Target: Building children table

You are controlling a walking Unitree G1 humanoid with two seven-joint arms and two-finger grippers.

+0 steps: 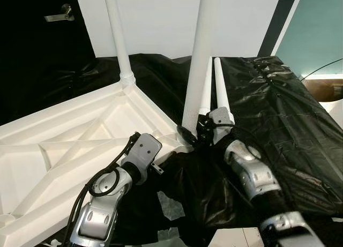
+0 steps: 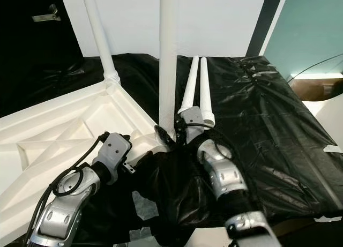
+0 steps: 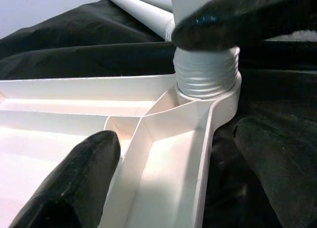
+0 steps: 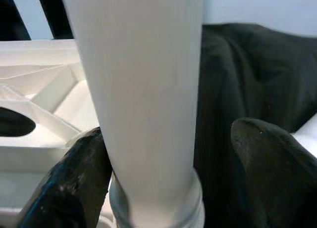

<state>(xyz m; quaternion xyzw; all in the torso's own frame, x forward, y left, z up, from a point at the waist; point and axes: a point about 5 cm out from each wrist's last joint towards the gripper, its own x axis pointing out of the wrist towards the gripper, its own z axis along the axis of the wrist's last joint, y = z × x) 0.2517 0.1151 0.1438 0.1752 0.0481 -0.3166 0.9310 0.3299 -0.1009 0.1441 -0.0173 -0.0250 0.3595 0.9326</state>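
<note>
1. We see the white tabletop (image 1: 80, 145) lying upside down, ribs up, on black plastic sheeting (image 1: 289, 113).
2. One leg (image 1: 119, 38) stands upright in the far corner socket.
3. Our left gripper (image 3: 163, 154) sits low at the near corner with its fingers (image 3: 74, 183) spread, straddling the corner rib (touching nothing we can make out).
4. A second leg (image 1: 199, 59) stands upright in that near corner's threaded socket (image 3: 207, 72).
5. Our right gripper (image 4: 168, 168) brackets this leg near its base: one finger (image 4: 79, 183) touches it, the other stands apart.
6. Two spare legs (image 1: 214, 89) lie side by side on the sheeting, just beside our right wrist.
</note>
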